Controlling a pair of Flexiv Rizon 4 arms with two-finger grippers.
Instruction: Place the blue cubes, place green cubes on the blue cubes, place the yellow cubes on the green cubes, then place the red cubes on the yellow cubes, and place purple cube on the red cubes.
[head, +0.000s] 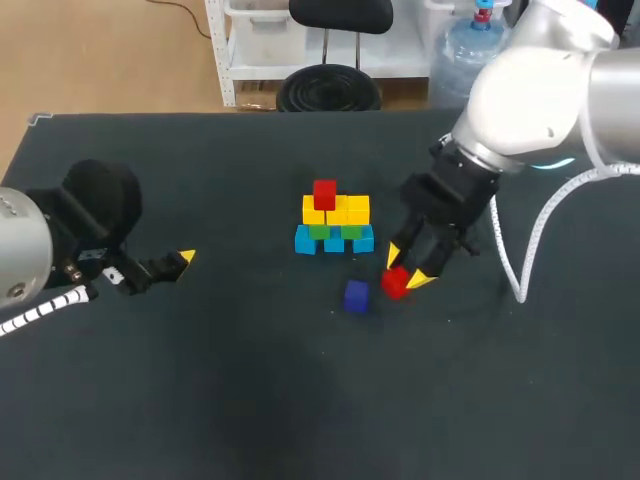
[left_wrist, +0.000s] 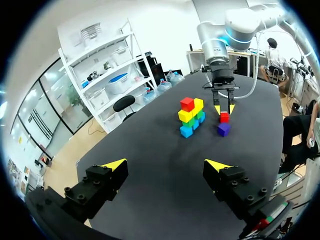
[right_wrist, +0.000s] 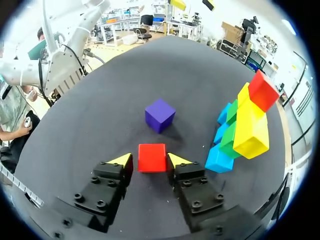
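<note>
Left tool (left_wrist: 166, 165) hung released, nothing btwn its tips, the stack well ahead of it and apart. Stack stood on the surface (head: 200, 380), to the left of the right tool: blue cubes (head: 305, 241) at the base, green cubes (head: 320, 232) on them, yellow cubes (head: 348, 210) on the green, so the first 3 layers looked done. One top red cube (head: 324, 193) sat on the yellow row toward its left end; the rest of that row was bare, so the red layer was approx. half done. Purple cube (head: 356, 295) lay loose on the surface just beside the right tool, untouched. 2nd red cube (right_wrist: 152, 157) sat on the surface right at the right tool (right_wrist: 150, 159); whether that tool was clenched on it or only around it couldn't be told. Left to do, by the look of it: 2nd red onto the yellow, then purple on top.
</note>
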